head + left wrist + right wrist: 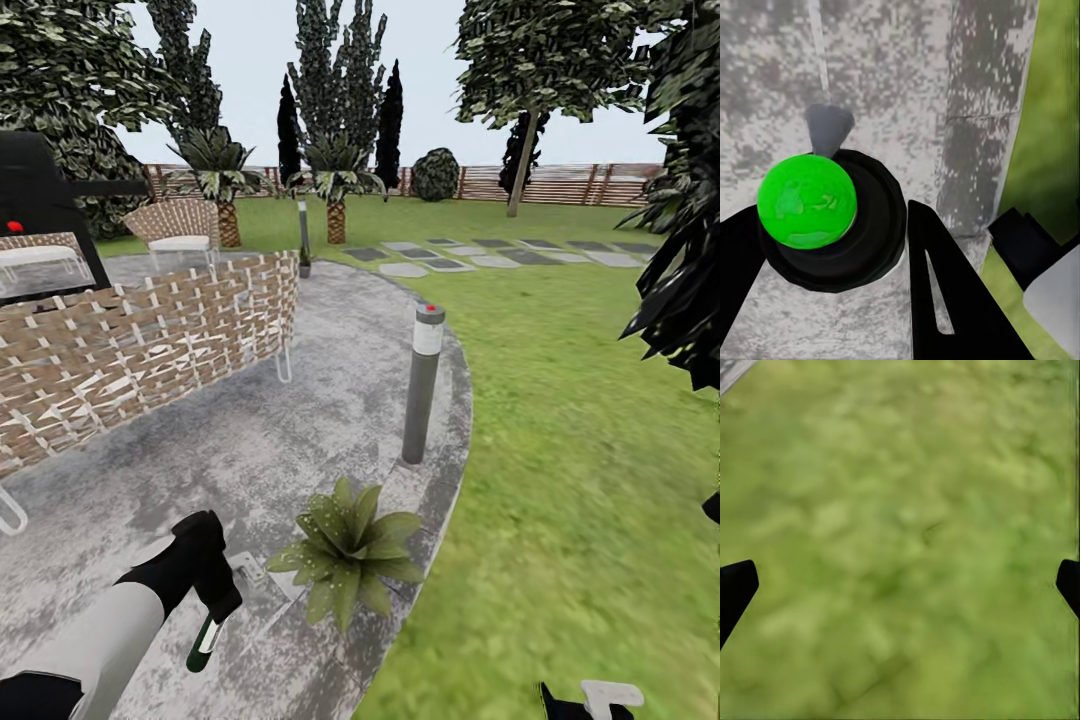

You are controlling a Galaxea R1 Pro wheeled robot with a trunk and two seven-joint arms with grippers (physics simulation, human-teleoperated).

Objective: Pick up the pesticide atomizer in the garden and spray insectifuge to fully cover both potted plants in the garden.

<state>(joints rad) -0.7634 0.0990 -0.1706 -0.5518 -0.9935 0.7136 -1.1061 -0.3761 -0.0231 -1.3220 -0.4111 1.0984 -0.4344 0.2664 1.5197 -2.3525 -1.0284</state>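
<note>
In the head view my left gripper (218, 592) hangs low over the paved patio (330, 400), shut on the pesticide atomizer (204, 642), whose dark green bottle points downward. A potted plant (350, 552), a low rosette of broad green leaves, sits just right of it near the patio's edge. The left wrist view looks at the atomizer (807, 201) end-on, a bright green disc in a dark ring held between the black fingers (945, 292) of my left gripper (832, 251). My right gripper (900, 585) is open over grass; its tip shows at the head view's bottom edge (590, 700).
A grey bollard lamp (422, 385) stands just behind the plant. A wicker sofa (130, 345) fills the left, a wicker chair (180, 228) and a second bollard (303, 235) stand farther back. Lawn (580, 450) spreads right; palms, stepping stones and a wooden fence lie beyond.
</note>
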